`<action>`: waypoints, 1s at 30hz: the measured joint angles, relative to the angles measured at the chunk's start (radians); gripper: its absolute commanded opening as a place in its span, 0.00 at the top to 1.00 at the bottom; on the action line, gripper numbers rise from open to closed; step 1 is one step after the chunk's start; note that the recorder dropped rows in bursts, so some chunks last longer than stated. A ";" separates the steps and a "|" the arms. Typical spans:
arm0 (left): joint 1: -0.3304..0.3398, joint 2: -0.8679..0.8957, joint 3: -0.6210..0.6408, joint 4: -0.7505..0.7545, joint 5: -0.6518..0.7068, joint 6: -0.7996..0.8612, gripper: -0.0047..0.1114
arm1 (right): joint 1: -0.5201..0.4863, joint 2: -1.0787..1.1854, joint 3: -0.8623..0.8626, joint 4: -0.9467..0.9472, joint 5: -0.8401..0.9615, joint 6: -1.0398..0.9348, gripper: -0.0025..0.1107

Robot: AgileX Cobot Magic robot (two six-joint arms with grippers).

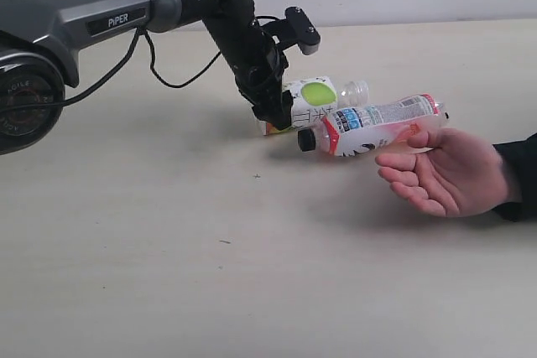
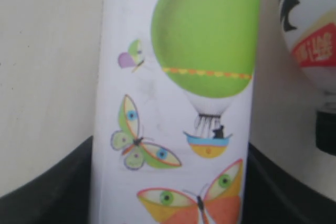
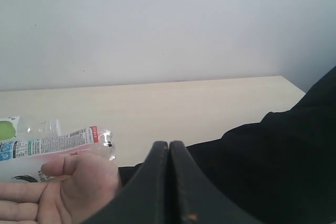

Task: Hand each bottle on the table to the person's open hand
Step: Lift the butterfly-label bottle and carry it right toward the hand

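Two bottles lie on their sides on the tabletop (image 1: pixel 168 249): the green bottle (image 1: pixel 315 96) and, just in front of it, the red bottle (image 1: pixel 377 123) with a black cap. The red bottle lies between the green bottle and the one open hand (image 1: pixel 449 172), palm up. The left jaws flank the green bottle; I cannot tell whether they pinch it. The right jaws are pressed together, empty.
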 measured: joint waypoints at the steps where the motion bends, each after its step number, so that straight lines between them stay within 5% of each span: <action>1: 0.000 0.000 0.000 0.000 0.000 -0.004 0.96 | 0.000 0.000 0.000 0.000 0.000 0.000 0.98; 30: 0.002 -0.148 0.000 0.057 0.047 -0.245 0.96 | 0.000 0.000 0.000 0.000 0.000 0.000 0.98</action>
